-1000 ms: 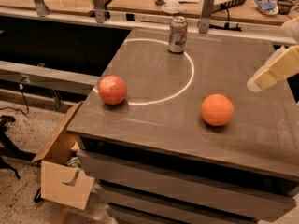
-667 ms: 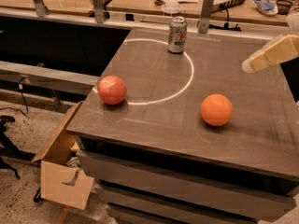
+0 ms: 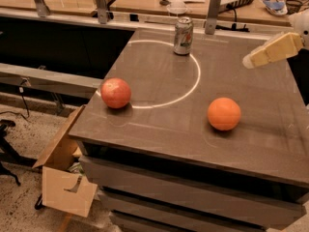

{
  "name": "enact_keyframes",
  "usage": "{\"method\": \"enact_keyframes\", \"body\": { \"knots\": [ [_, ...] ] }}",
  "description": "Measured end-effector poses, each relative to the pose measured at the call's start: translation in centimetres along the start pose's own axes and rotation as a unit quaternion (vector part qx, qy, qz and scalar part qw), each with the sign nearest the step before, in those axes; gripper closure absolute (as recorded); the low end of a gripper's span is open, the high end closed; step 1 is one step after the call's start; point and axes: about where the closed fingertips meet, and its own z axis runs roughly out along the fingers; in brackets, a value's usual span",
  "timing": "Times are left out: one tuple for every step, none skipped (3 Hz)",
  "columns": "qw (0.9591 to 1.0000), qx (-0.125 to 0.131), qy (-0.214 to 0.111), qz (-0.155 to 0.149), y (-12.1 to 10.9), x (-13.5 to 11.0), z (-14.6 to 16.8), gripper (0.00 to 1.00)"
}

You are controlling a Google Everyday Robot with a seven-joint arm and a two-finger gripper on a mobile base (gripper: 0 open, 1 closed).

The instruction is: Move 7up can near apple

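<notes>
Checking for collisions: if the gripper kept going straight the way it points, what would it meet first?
Probably the bare tabletop: the gripper, at the right edge, points left and slightly down, on a line between the 7up can and the orange. Depth is unclear.

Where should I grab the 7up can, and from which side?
Grip the 7up can around its mid-body, level, from the front-right, the side where the gripper hovers. The can stands upright and round-sided, and a metal post stands just behind it, so coming from the back is probably blocked.
</notes>
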Motion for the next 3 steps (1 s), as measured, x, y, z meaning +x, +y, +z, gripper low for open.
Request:
{"method": "enact_keyframes", "body": {
  "knots": [
    [0.9994, -0.006, -0.023, 0.024, -0.4, -0.3, 2.4, 0.0],
    [0.9982, 0.002, -0.042, 0.042, -1.4, -0.6, 5.1, 0.0],
    [0.9961, 0.009, -0.07, 0.053, -3.0, -1.9, 9.8, 0.0]
  ]
}}
